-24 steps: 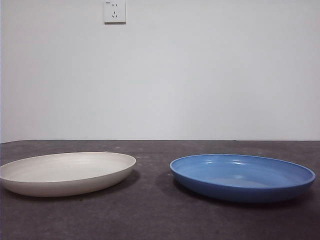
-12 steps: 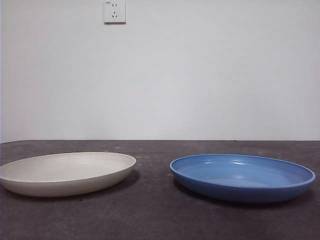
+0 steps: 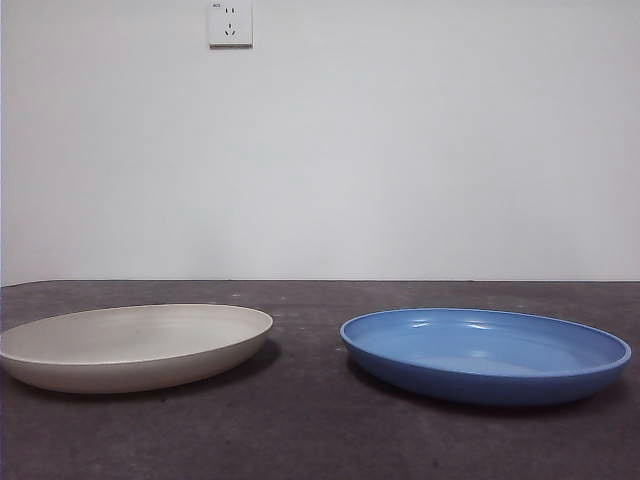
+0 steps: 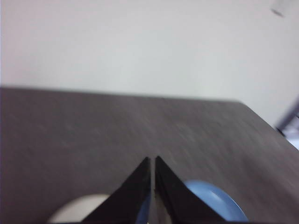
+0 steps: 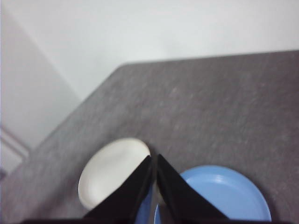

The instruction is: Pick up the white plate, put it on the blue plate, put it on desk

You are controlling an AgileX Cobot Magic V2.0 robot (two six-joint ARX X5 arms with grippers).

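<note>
The white plate [image 3: 135, 346] lies flat on the desk [image 3: 300, 430] at the left, and the blue plate [image 3: 486, 354] lies beside it at the right, a gap between them. Neither arm shows in the front view. My left gripper [image 4: 153, 158] hangs high above the desk, shut and empty, with parts of the white plate [image 4: 77, 210] and the blue plate [image 4: 217, 203] showing on either side of it. My right gripper [image 5: 154, 157] is also shut and empty, high above both the white plate [image 5: 112, 170] and the blue plate [image 5: 224, 196].
A white wall with a socket [image 3: 229, 22] stands behind the desk. The desk's far edge runs along the wall, and its side edge [image 5: 88, 112] shows in the right wrist view.
</note>
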